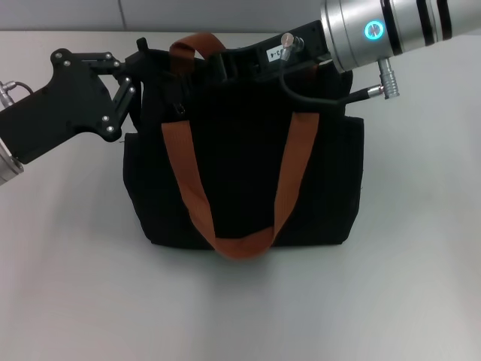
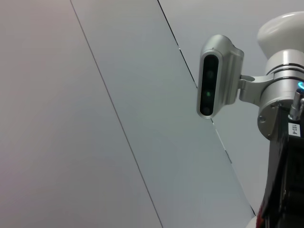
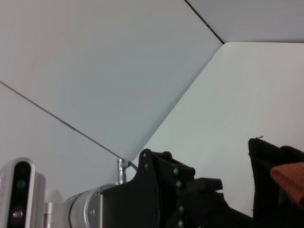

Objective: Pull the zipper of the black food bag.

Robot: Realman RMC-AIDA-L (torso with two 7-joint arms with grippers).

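Note:
The black food bag (image 1: 240,180) stands upright mid-table in the head view, one brown-orange strap (image 1: 188,180) hanging down the near face and the other rising over the top. My left gripper (image 1: 142,57) comes in from the left, its fingers closed together on the bag's top left corner. My right gripper (image 1: 222,64) reaches in from the upper right and rests over the bag's top edge, black against black fabric. A small greyish tab (image 1: 180,108) near the top left may be the zipper; I cannot tell for sure. The right wrist view shows the left gripper (image 3: 176,190) beside the bag's corner (image 3: 270,175).
The white table (image 1: 75,293) spreads around the bag on every side. A pale panelled wall (image 2: 118,95) stands behind it. The left wrist view shows the right arm's wrist camera (image 2: 216,76) and black hand body (image 2: 285,190).

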